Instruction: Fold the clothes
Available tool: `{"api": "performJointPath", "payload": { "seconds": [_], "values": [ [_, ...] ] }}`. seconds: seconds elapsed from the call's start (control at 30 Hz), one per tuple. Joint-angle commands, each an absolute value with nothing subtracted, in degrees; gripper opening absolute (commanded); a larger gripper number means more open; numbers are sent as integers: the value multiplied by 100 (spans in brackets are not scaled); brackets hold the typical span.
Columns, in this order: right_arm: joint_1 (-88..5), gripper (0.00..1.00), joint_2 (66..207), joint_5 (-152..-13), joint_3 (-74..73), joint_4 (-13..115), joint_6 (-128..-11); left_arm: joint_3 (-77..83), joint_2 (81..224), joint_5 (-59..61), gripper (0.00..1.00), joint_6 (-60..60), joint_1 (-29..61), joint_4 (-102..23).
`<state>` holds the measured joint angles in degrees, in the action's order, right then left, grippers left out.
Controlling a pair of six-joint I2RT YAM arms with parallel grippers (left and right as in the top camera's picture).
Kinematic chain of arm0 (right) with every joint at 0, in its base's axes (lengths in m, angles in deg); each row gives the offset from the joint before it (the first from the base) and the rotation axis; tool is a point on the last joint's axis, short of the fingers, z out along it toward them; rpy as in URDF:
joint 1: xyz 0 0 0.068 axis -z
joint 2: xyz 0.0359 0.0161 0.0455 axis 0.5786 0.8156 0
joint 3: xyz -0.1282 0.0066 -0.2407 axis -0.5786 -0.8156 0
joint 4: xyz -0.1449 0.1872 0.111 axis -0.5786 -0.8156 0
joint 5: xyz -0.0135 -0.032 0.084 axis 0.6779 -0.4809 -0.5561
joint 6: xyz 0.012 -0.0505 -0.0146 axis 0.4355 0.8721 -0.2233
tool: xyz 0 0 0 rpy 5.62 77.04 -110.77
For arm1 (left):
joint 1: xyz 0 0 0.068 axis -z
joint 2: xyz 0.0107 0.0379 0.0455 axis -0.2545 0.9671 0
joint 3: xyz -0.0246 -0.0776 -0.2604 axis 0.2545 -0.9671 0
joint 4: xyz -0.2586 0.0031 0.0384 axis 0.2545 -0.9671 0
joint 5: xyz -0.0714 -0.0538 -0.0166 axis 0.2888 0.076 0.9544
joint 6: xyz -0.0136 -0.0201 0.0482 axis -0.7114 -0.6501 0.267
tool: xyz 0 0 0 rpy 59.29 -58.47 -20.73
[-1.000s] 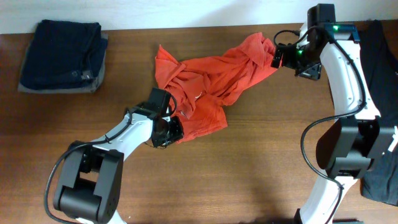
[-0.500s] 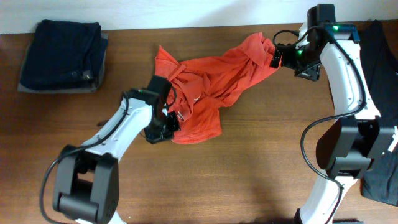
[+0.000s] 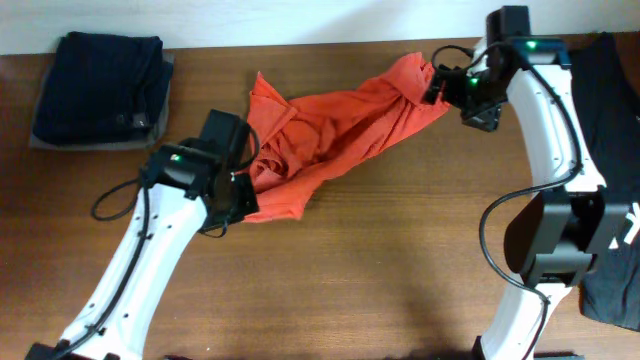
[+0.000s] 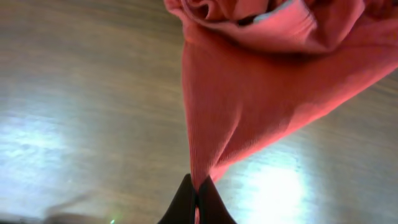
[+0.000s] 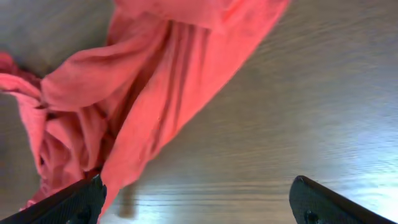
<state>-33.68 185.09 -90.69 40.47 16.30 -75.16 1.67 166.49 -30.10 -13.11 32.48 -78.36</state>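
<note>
Red-orange T-shirt (image 3: 330, 130) lies crumpled in a long band on the wooden table (image 3: 400, 270), stretched between the 2 grippers. The left gripper (image 3: 240, 198) sits at the band's lower end. In the left wrist view its 2 fingers are pressed together with no gap, pinching a narrow point of the cloth (image 4: 249, 106) at the left gripper (image 4: 198, 194). From that pinch the fabric fans out and away into a bunched fold with a ribbed hem.

The right gripper (image 3: 440, 85) is at the shirt's far upper end. In the right wrist view the jaws of the right gripper (image 5: 198, 185) stand wide apart with bare table between them. The shirt (image 5: 155, 87) hangs in folds ahead of the gripper and trails down just beside 1 finger (image 5: 84, 200). I cannot tell whether it touches that finger, and nothing is clamped.

A folded dark navy stack (image 3: 100, 90) lies well apart, beyond the left gripper's outer side. A black garment (image 3: 612, 110) lies near the right arm's outer side.
</note>
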Motion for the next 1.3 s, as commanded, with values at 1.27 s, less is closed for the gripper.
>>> {"api": "performJointPath", "payload": {
  "seconds": [1.27],
  "values": [
    [-4358,63,20465,-8879,4028,3836,-9218,235,16037,-3196,1,-1248,3182,-9403]
  ]
}}
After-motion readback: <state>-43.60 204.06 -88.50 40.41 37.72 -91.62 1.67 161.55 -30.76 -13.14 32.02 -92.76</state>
